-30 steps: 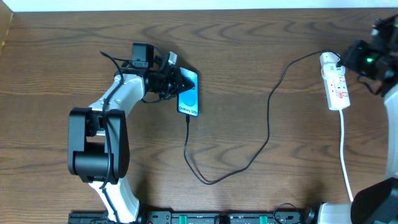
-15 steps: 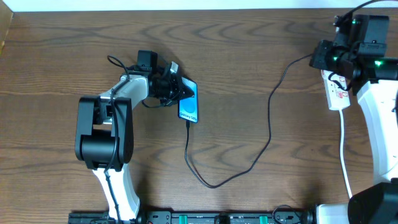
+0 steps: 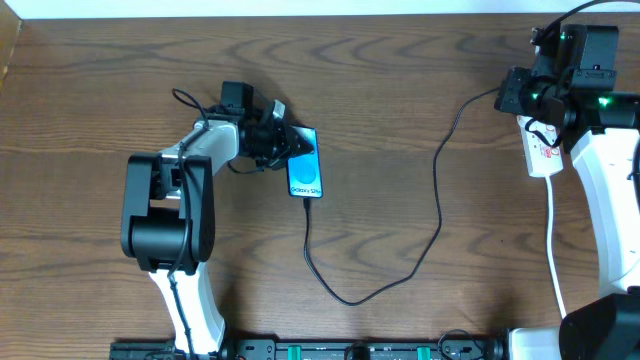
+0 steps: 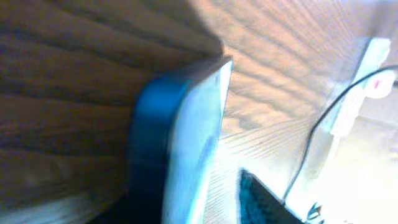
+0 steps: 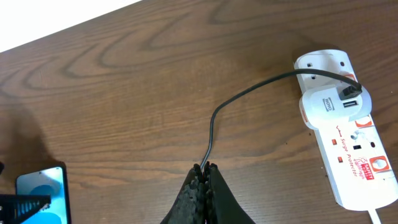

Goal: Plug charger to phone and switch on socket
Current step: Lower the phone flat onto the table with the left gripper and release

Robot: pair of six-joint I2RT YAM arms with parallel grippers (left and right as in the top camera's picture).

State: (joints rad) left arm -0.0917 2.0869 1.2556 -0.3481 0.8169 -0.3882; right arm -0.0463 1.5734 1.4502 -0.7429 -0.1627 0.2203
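My left arm point(image 3: 203, 145): white links, black joint housings, a bulky black motor block point(image 3: 160, 225) low down. A thin black cable point(image 3: 185, 100) loops by the wrist, with a black camera box point(image 3: 235, 97) above. My right arm point(image 3: 600, 190): same white shell, black wrist, green lights point(image 3: 545, 96). Right gripper point(image 5: 202, 168): black ribbed fingers point(image 5: 216, 200).

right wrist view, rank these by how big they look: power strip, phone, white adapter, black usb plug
1. power strip, clearly largest
2. white adapter and phone look about alike; the phone is cut off at the frame edge, so I won't rank them
3. black usb plug, smallest
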